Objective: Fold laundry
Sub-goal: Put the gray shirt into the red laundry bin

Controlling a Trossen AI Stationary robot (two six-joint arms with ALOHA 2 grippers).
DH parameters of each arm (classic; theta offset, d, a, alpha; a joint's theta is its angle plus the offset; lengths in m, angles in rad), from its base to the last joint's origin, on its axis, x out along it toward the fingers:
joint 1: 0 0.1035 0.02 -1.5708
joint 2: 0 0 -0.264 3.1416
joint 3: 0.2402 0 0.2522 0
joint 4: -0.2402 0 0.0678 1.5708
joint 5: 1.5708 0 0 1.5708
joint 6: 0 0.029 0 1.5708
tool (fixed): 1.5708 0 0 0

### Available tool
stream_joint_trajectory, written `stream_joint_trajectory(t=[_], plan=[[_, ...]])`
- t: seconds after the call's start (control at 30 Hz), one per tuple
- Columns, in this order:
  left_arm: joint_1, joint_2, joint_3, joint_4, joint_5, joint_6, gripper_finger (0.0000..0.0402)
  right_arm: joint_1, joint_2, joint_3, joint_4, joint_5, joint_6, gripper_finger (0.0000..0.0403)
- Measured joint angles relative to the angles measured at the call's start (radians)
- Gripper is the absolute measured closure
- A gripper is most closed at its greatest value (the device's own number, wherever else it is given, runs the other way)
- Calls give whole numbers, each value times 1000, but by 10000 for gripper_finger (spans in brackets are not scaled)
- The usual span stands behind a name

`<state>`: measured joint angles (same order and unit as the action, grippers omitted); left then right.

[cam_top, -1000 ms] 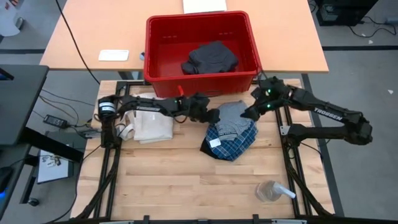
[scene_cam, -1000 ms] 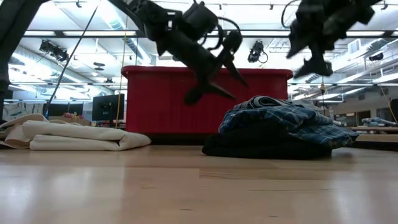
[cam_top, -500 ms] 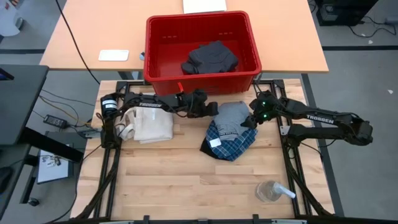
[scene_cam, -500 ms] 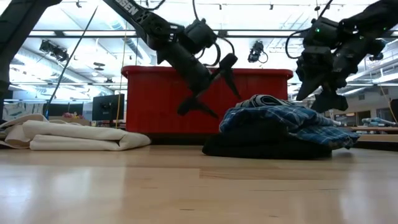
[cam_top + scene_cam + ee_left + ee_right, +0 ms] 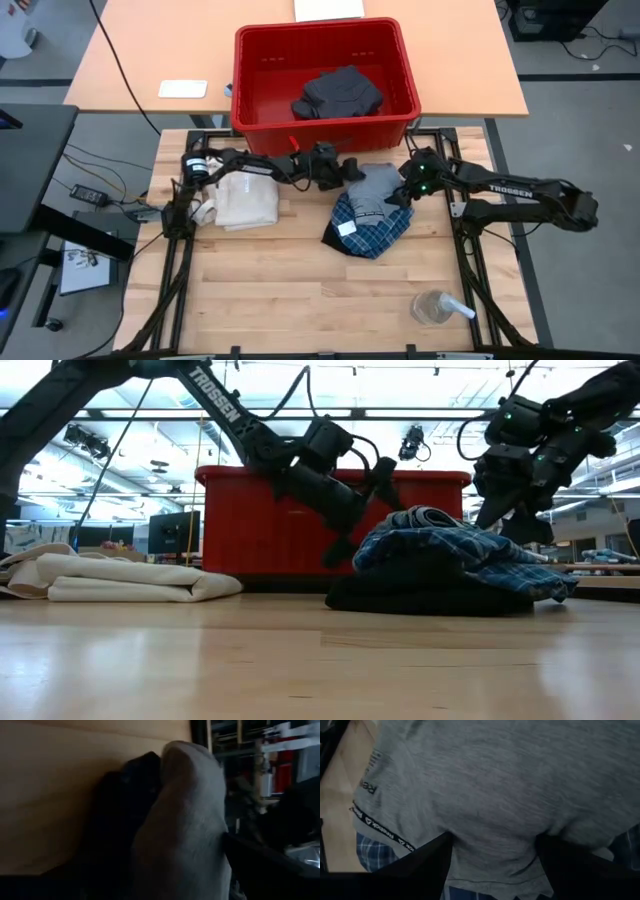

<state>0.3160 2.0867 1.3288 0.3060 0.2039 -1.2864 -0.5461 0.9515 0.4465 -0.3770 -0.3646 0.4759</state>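
Red plastic forms the bin (image 5: 325, 75) standing at the far edge of the wooden counter (image 5: 280, 290); a dark garment (image 5: 338, 94) lies crumpled inside it. A cream cloth (image 5: 245, 203) is seen folded on the counter's left side, and a clear cup with a white piece in it (image 5: 437, 307) sits near the front right corner, well apart from the clothes.

Between the two arms a small pile is stacked: a black garment (image 5: 420, 592) at the bottom, a blue-and-white plaid garment (image 5: 378, 228) over it, and a grey garment (image 5: 373, 188) on top. The pile's long axis is seen to run diagonally, from the front left toward the far right, with the grey piece lying at the far end just before the bin. A printed dark waistband runs along the grey garment's edge in the right wrist view.

The left gripper (image 5: 352, 172) is held low at the grey garment's left edge, its jaws spread, with nothing seen pinched. The right gripper (image 5: 403, 192) is set at the garment's right edge, its jaws parted over the grey cloth. The bin's front wall stands directly behind the left gripper in the low view.
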Motion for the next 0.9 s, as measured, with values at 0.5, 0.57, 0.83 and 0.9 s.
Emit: stream_joint_trajectory(t=[0.5, 0.57, 0.83, 0.9], plan=[[-33, 11, -1, 170, 104, -14, 74, 30, 79, 0, 160, -41, -66, 104], [-50, 9, -1, 184, 105, -1, 81, 31, 79, 0, 160, -41, -68, 104], [-67, 7, 0, 96, 40, 31, 130, 30, 78, 0, 170, -85, -83, 104], [-64, 7, 0, 101, 40, 43, 164, 30, 78, 0, 172, -105, -80, 104]])
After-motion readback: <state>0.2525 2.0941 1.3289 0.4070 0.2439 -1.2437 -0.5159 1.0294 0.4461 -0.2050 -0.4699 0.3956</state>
